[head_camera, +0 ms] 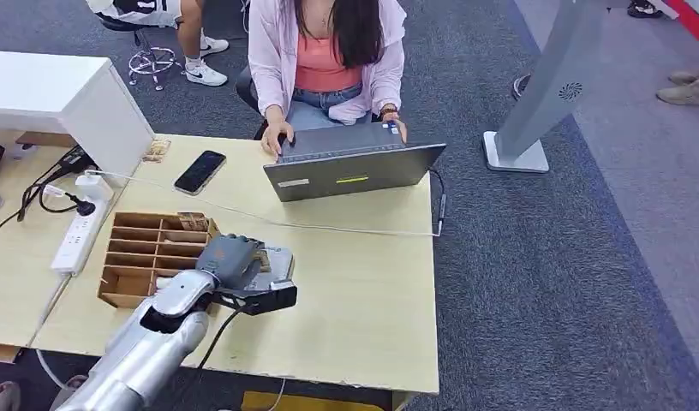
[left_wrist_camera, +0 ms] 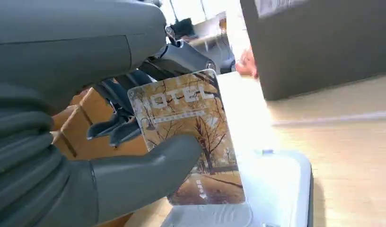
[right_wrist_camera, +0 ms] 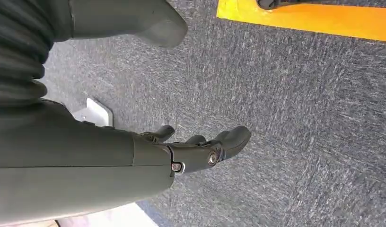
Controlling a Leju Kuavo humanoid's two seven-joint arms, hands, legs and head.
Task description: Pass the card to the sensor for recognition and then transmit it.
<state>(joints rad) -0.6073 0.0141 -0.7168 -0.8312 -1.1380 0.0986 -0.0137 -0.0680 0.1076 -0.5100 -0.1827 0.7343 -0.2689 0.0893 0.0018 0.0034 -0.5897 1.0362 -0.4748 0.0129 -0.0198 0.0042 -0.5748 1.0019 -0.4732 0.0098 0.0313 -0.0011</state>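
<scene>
Left hand pinches hotel card over sensor, thumb covering its edge; right hand hangs slack.

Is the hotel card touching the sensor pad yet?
Cannot tell. In the left wrist view the left robot hand holds the card upright, its lower edge right at the white sensor, but neither contact nor a gap shows plainly.
</scene>
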